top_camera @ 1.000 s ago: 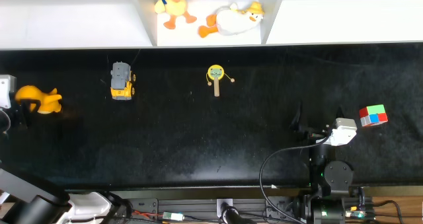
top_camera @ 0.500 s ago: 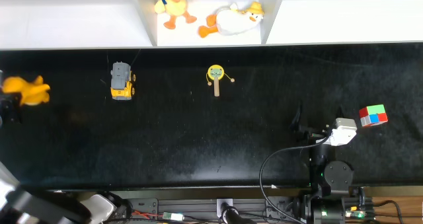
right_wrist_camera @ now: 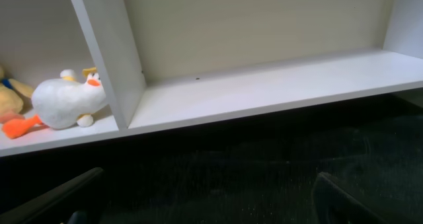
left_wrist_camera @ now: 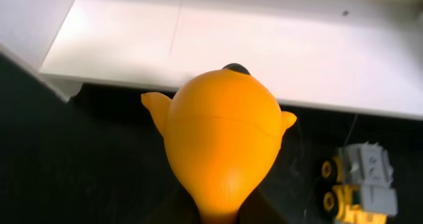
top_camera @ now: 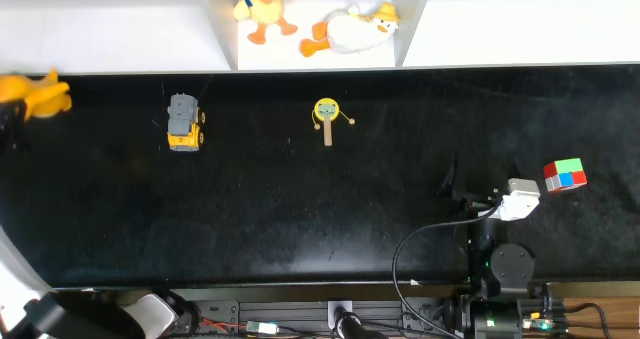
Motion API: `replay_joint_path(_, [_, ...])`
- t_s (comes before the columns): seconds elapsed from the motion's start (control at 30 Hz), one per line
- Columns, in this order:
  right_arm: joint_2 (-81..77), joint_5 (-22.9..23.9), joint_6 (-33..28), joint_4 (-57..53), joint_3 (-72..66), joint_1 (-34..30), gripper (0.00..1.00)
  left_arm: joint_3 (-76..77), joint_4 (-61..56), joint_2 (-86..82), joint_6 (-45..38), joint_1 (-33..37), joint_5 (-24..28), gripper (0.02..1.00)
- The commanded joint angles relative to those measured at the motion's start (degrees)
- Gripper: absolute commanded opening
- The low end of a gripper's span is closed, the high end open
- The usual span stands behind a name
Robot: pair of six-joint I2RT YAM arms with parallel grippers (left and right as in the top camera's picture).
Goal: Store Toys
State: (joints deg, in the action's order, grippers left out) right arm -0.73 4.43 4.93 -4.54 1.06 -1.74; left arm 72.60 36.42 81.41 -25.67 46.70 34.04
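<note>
My left gripper (left_wrist_camera: 223, 217) grasps the orange toy (left_wrist_camera: 221, 141) at the far left, just short of the white shelf (left_wrist_camera: 198, 45). I'd carry it well inside before letting go, so it cannot roll off.

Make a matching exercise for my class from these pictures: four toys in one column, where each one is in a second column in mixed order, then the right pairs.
Toys
1. orange toy
2. truck
3. cube
4. white duck

Places
A. lying in the middle compartment of the shelf
B. on the table, at its right end
C. held in the left gripper, in front of the shelf's left compartment
D. on the table, to the left of the rattle

Pairs: 1-C, 2-D, 3-B, 4-A
</note>
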Motion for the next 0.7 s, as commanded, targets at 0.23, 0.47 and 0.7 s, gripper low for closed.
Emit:
replay_joint_path(0.23, [0.48,-0.37,0.44,0.26,-0.79,-0.11,0.996,10.1,-0.17,9.62,5.22,-3.34,0.37,0.036])
replay_joint_path(0.47, [0.48,-0.37,0.44,0.24,-0.79,-0.11,0.993,12.92,-2.19,13.81,7.34,-6.45,-1.14,0.047])
replay_joint_path(0.7, [0.48,-0.37,0.44,0.26,-0.79,-0.11,0.996,13.03,-5.25,16.2,9.42,-7.21,-2.08,0.047])
